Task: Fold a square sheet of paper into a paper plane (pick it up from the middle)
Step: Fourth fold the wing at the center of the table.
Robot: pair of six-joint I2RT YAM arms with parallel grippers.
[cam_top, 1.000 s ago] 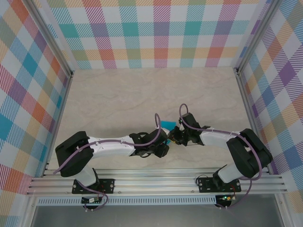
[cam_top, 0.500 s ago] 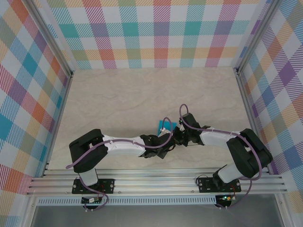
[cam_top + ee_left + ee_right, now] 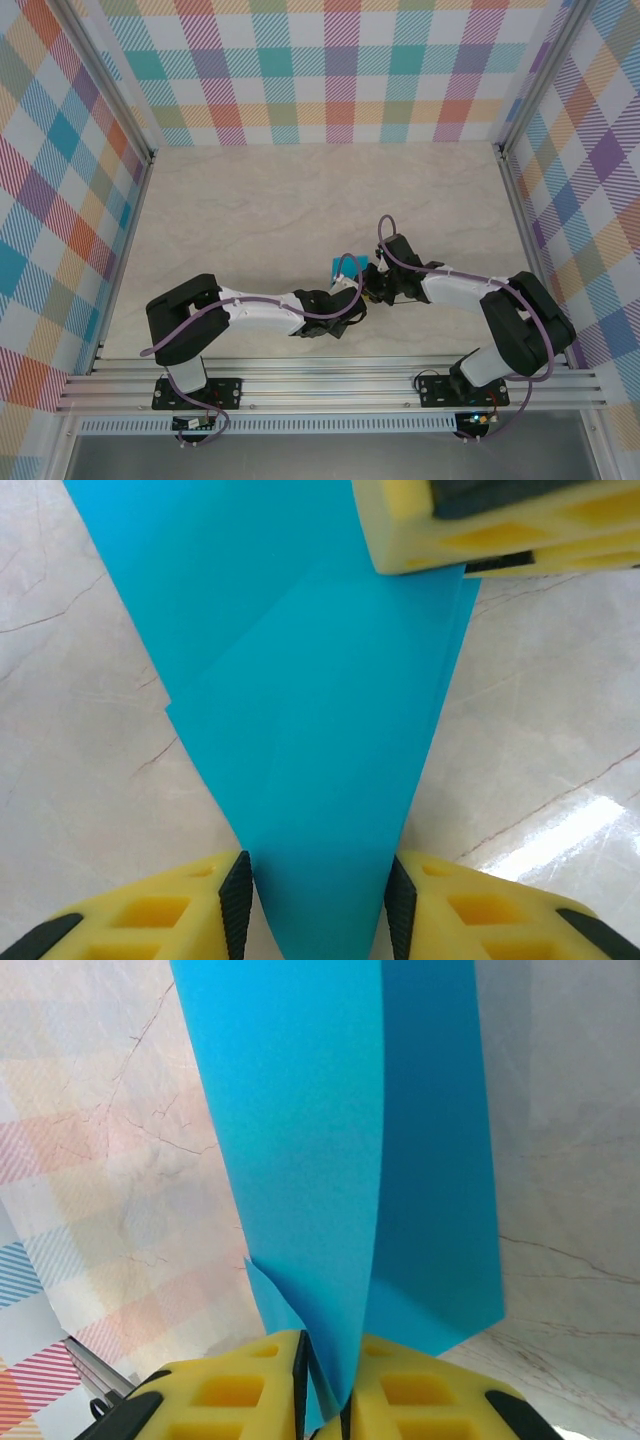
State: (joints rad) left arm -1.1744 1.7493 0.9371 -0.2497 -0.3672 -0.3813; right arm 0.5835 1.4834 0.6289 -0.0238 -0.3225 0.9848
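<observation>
While the right claw (image 3: 325, 1360) pinches the folded paper (image 3: 300, 1140), the left claw (image 3: 318, 900) stands half spread around its narrow end, over the near middle of the table (image 3: 300, 200). Some folds seem done, but more folding is left, I judge. The table is pale marble, with checked walls (image 3: 340, 70) around.

Near the front middle of the counter (image 3: 300, 200), two arms reach in from either side and meet. The left gripper (image 3: 350, 288) is just left of the right gripper (image 3: 373, 286). A folded sheet of paper (image 3: 348, 266) sits between them and extends just behind them. Its narrow end lies between the left gripper's fingers, and the right gripper pinches its right edge.
</observation>
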